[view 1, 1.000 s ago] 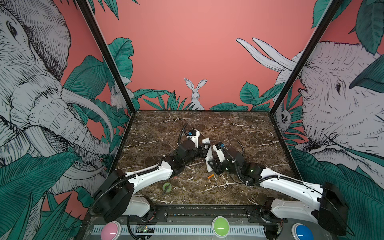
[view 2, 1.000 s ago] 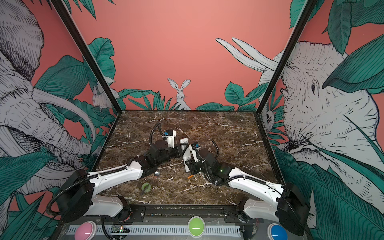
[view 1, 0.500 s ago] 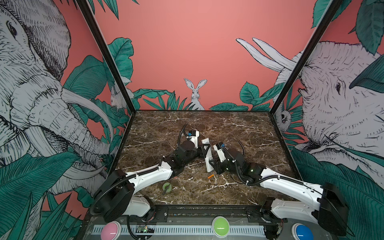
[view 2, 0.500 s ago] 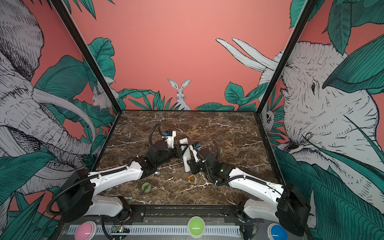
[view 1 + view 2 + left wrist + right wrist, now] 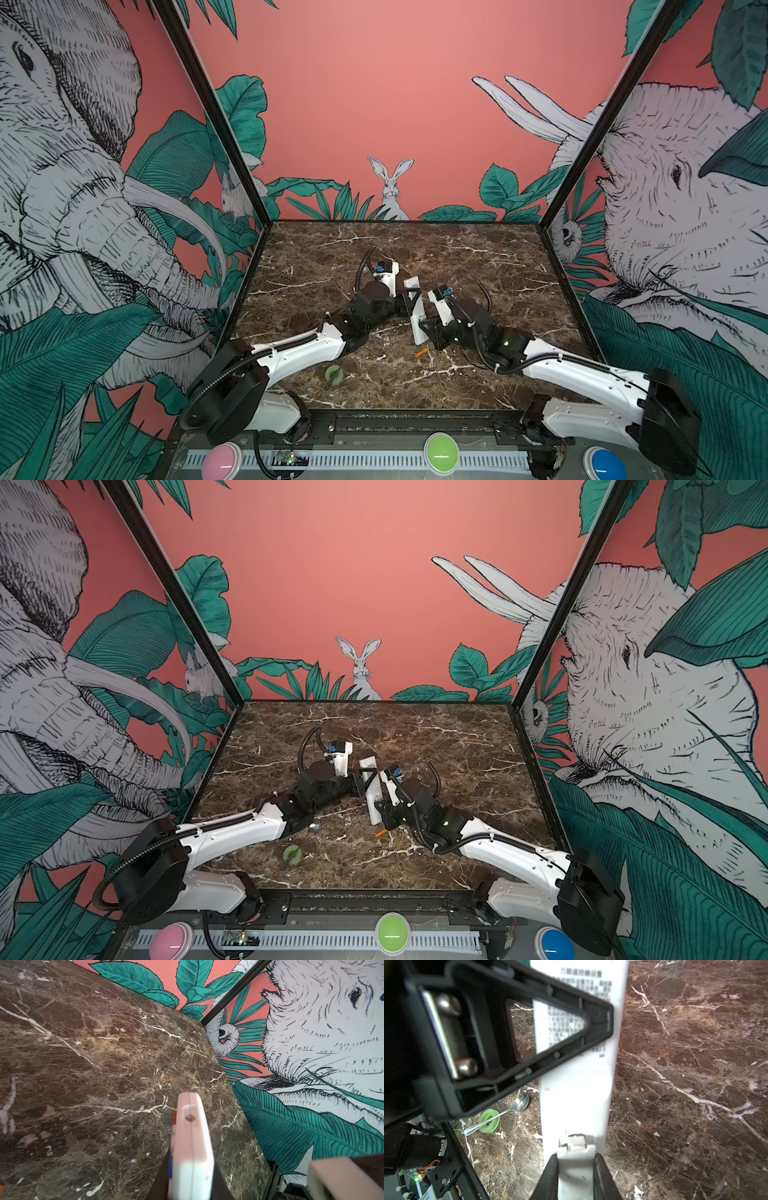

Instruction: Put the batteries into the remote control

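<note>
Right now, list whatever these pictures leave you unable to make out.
- Battery bay of the remote control: right wrist view, behind the white cover piece in the right gripper.
- Second battery: only one battery shows, in both top views.
- Buttons: left wrist view sees the remote edge-on in the left gripper, only coloured slivers.
- Back label: right wrist view, blurred, partly behind the left gripper's finger.

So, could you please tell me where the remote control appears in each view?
Top view: remote control in the middle of the marble table.
Top view: same spot.
Left wrist: close-up and end-on, pointing across the marble.
Right wrist: its white printed back, filling the middle.
Shared landmark: the marble table.
</note>
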`<state>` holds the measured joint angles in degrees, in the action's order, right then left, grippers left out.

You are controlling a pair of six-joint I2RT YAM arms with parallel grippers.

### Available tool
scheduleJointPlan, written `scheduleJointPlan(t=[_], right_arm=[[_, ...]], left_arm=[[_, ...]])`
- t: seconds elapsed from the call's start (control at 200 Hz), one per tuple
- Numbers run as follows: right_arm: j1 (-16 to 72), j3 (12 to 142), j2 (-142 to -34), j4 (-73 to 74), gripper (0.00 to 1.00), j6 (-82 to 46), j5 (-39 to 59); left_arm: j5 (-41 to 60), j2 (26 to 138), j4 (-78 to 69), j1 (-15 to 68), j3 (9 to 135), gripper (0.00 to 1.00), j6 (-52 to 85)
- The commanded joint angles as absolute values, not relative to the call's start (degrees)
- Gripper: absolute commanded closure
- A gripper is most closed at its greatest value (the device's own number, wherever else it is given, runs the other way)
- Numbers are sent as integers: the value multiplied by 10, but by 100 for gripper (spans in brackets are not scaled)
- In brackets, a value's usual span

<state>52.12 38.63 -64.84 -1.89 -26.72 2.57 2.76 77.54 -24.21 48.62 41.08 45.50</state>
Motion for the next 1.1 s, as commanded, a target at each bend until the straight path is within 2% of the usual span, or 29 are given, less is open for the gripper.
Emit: scheduleJointPlan(t=[0.0,0.485,0.765,1.095], right_arm=[[522,387,-625,23,79,-243,35],[522,384,-595,-1,80,-222,17],[522,397,-575,-116,80,-225,-38],[494,424,-625,-211,79,-236,-73]], left_arm=[[29,754,-264,489,403,100,463],[25,759,-256,483,397,100,460],[69,730,-282,428,343,100,470],[113,658,-281,377,293,100,437]])
